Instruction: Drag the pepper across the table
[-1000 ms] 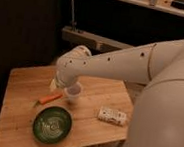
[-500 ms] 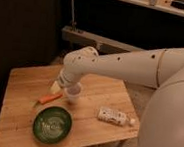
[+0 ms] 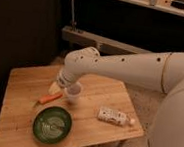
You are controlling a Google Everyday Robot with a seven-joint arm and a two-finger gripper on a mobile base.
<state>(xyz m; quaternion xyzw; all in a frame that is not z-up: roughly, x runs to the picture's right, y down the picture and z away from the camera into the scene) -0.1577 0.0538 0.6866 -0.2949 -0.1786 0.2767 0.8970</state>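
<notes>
The pepper (image 3: 48,99) is a small slim orange piece lying on the light wooden table (image 3: 29,78), left of centre and just above the green bowl. My white arm reaches in from the right and bends down over the table. The gripper (image 3: 59,85) points down at the end of the arm, above and to the left of the pepper's right end and next to a white cup (image 3: 73,92). The wrist hides most of the gripper. I cannot tell whether it touches the pepper.
A green bowl (image 3: 52,124) sits near the table's front edge. A white bottle (image 3: 113,116) lies on its side at the right. The gripper's fingers are pale yellowish. Dark shelving stands behind the table.
The arm has stayed at about the same height over the table and the wrist has turned. The pepper, cup, bowl and bottle have not moved.
</notes>
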